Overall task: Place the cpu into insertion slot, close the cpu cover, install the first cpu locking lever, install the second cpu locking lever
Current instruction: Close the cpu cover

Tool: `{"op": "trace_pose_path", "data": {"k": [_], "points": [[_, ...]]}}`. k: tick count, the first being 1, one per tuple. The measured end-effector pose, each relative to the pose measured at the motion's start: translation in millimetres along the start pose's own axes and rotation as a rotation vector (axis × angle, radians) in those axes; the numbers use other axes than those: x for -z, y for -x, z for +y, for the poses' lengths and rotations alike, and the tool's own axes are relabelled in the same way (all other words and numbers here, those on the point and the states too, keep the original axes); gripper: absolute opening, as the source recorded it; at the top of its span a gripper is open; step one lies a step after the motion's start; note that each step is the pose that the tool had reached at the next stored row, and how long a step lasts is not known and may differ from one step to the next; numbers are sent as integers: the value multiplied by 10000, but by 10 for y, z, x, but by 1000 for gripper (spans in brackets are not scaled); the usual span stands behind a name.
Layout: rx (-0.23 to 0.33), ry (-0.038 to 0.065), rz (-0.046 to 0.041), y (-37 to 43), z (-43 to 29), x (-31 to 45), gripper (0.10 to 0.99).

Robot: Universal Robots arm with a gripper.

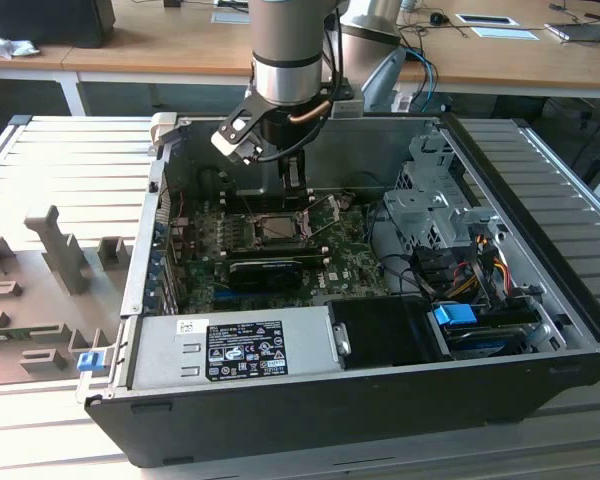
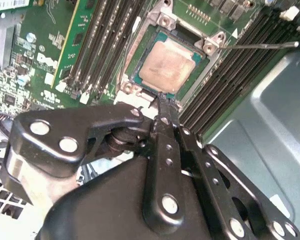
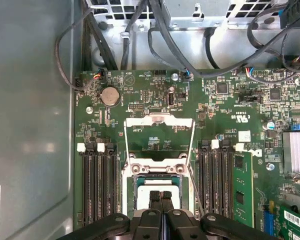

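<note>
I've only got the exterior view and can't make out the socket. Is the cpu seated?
Observer: Yes. In the second wrist view the cpu sits in the insertion slot, metal top up.
Operator: And the cover?
Observer: The first wrist view shows the cpu cover swung open, away from the slot.
Operator: Gripper?
Observer: The gripper is shut, tips at the slot's edge.
</note>
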State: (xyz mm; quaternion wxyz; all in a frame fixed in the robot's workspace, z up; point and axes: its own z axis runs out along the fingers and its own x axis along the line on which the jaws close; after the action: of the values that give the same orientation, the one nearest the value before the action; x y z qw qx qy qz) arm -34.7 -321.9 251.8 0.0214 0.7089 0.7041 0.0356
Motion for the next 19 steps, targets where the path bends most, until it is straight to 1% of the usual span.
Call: {"op": "trace_pose_path", "data": {"k": [3,5,8,12,13,15,17,19], "points": [[0,0,-5,-3,4,46,106],[1,0,-6,-5,8,93,106],[1,1,-5,-5,29,105,106],[1,-3,-7,-5,94,102,106],[2,-3,-7,-5,98,105,106],[1,-3,-6,-6,100,131,106],[1,-3,-7,-9,104,178,106],[1,-3,-7,-11,107,207,106]]}}
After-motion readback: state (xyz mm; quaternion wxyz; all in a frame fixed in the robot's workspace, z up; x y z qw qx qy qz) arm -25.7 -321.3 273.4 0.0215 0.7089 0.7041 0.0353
